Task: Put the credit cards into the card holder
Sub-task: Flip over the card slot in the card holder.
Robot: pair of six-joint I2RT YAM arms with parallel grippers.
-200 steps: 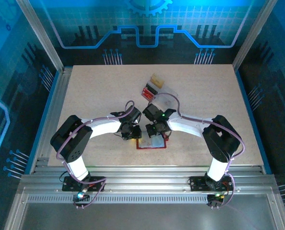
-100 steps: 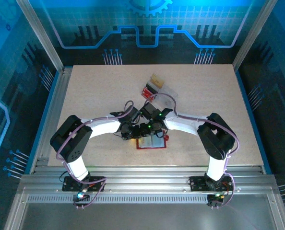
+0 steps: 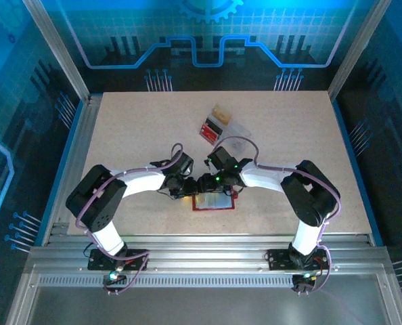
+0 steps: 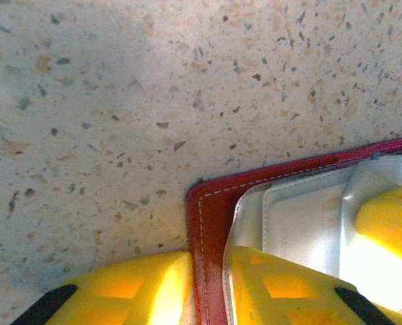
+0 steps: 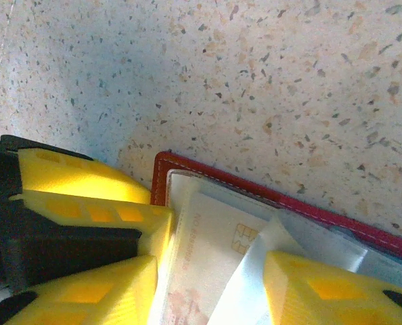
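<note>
Card holder (image 3: 218, 203) lay open and flat on the table (image 3: 133, 128), close to the middle of the near edge, just in front of both arms. From the top camera I saw its long axis running left to right, parallel with that near edge, with the inner side facing up. A pale patch sat inside the red border, but from above it was too small for me to read as separate cards.

The left gripper (image 4: 209, 261) was at the left end of the holder. In the left wrist view its two yellow fingers (image 4: 120, 288) stood one on each side of the red stitched border but were not yet closed onto it. I read this as not yet a pinch on the card holder by that edge, near a corner. A clear pocket (image 4: 302, 217) began right beside the inner finger.

The right gripper (image 5: 211, 264) was over the same end, just beside the left one. Its fingers stood well apart and were not clamped on anything. Between them one credit card (image 5: 201, 250) with a gold chip lay inside the red border, partly under a clear flap. Its visible edges were roughly parallel with the border. Its lower part was cut off by the picture, so I could not tell its long axis.

A clear box (image 3: 221, 125) stood well apart, further toward the far edge.
</note>
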